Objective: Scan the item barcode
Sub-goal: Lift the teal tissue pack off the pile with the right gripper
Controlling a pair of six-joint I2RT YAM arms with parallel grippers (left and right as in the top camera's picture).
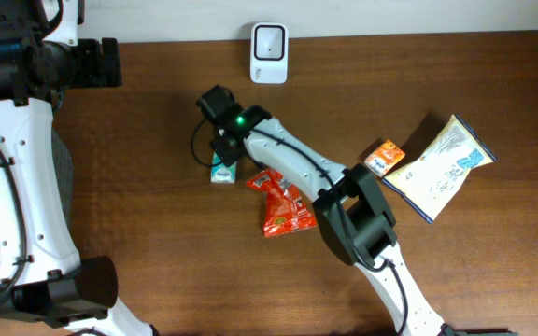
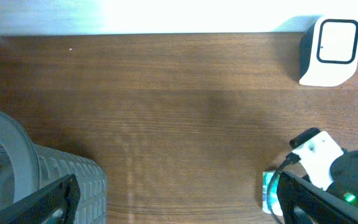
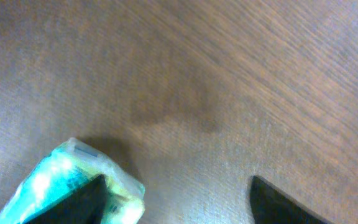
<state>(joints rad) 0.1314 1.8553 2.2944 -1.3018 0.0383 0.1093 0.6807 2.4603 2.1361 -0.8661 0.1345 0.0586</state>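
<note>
Right gripper (image 3: 176, 186): spread wide, empty, poised low over the table (image 3: 241, 74), one finger (image 3: 79, 205) in front of the near edge of the green packet (image 3: 48, 174), the other well clear of it; no grip established. Green packet: flat on the wood directly under the wrist, just beside the red pouch (image 1: 280, 201). Expected handling, judged from appearance: light, small, wrapped in glossy film, hence soft-sided, somewhat slippery and easy to crush. Take hold across the two narrow sides near the middle, with moderate pressure only; avoid pinching a corner or a seam, and keep the broad faces uncovered for reading. Barcode position: not discernible in any view, so allow for turning the packet once lifted. White scanner (image 1: 269, 53): upright at the far edge of the table, beyond the packet, with bare wood between. Orange box (image 1: 384, 156) and white-and-yellow bag (image 1: 440, 168): just beside each other, well apart to the right. Left gripper (image 2: 176, 190): fully spread, empty, held off to the left near the basket (image 2: 61, 177).
</note>
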